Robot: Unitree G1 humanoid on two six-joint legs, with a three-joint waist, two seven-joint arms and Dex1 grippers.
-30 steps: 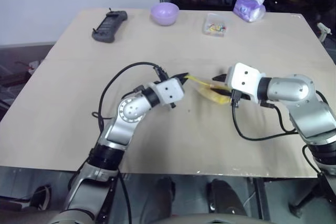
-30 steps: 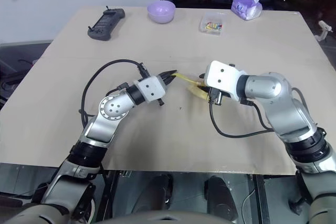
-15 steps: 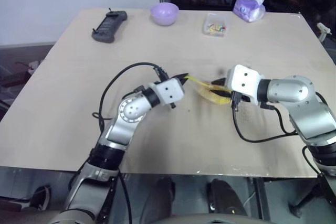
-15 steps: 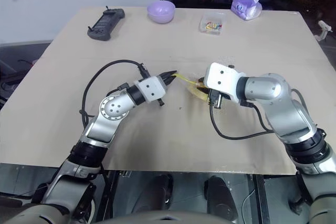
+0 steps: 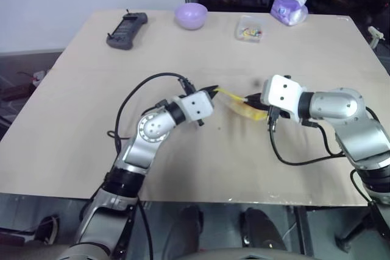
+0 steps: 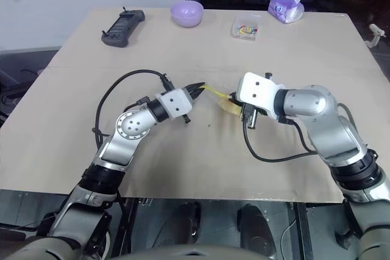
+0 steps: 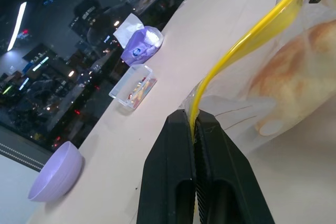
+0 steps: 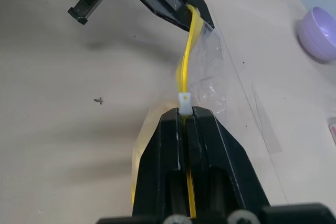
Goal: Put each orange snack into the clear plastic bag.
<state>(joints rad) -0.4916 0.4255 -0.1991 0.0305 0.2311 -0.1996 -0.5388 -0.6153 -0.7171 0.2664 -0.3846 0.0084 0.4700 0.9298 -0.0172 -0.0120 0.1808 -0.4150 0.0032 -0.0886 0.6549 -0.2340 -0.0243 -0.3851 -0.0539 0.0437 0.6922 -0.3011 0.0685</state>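
Left eye view: clear plastic bag stretched sideways, each end pinched by closed left fingers and right fingers.

Bare table surrounds the arms; bowl, box, remote stand far back.

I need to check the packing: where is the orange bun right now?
In the left wrist view the orange bun sits inside the clear plastic bag, which hangs mid-table between the left hand and right hand, both gripping its yellow seal strip.
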